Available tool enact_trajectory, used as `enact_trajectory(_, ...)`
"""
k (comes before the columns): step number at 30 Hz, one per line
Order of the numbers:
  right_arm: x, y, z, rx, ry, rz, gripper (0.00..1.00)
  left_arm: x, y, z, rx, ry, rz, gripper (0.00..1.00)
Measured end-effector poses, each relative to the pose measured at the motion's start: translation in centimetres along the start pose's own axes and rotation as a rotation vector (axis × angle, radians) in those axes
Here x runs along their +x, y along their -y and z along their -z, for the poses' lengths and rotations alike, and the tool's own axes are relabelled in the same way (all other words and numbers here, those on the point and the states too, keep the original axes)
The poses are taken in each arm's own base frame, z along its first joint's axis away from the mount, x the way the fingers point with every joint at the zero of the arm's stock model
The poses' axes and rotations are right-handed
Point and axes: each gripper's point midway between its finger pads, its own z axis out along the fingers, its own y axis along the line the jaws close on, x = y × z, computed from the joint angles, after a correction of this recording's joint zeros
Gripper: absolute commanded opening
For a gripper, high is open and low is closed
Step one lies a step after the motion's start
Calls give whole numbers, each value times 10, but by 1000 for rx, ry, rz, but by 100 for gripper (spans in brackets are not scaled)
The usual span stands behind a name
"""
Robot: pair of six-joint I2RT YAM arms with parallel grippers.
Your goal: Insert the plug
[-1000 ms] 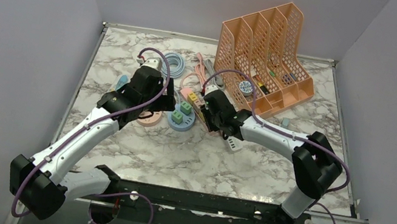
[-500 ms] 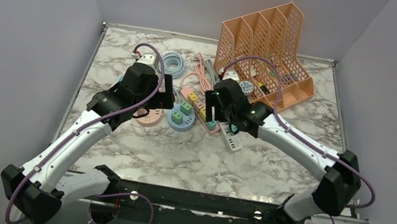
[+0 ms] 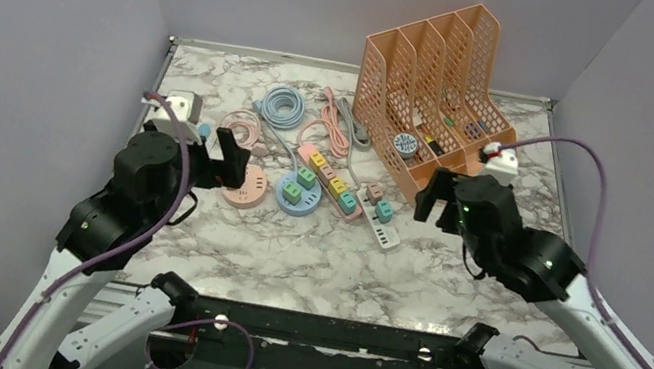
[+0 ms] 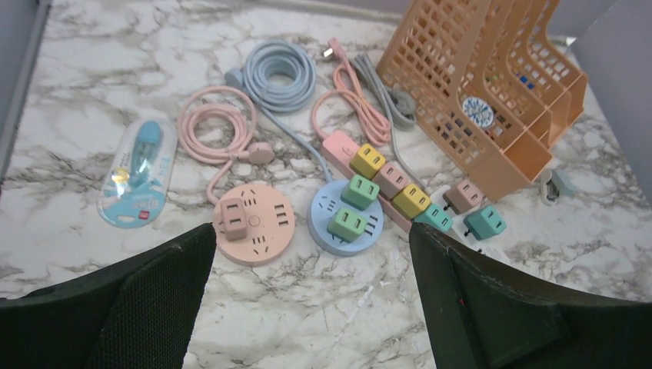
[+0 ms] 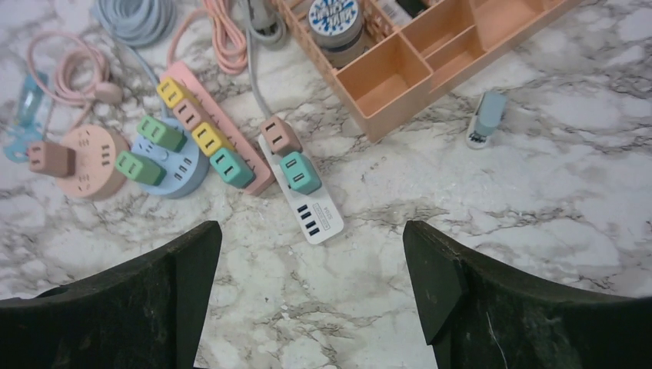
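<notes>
Several cube plugs stand in power strips at mid-table. A teal plug (image 5: 300,172) and a brown plug (image 5: 280,135) sit on the white strip (image 5: 317,216). A brown plug (image 4: 233,217) sits on the round pink strip (image 4: 264,246). Two green plugs (image 4: 348,223) are on the round blue strip (image 3: 294,195), and several more are on the long pink strip (image 5: 231,127). My left gripper (image 3: 216,160) hangs open and empty, left of the strips and above the table. My right gripper (image 3: 439,199) hangs open and empty to their right.
An orange file organiser (image 3: 442,83) stands at the back right. Coiled blue (image 3: 285,104) and pink (image 4: 215,127) cables lie behind the strips. A blue packaged item (image 4: 138,173) lies at the left, and a small blue item (image 5: 486,117) lies near the organiser's front.
Both arms have lifted and drawn back from the strips, left arm leftward, right arm rightward. The right gripper has opened and left the white strip; the left has opened a little wider.
</notes>
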Motion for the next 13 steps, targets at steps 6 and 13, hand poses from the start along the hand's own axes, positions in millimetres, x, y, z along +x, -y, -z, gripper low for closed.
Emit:
enact_trajectory(6,-51,37,57,15,183,-124,90,-53,-13,49,-22,203,-9,99)
enact_trajectory(13,-69,70,83,80,274,-163,93,-62,-24,66,-50,263,-14,99)
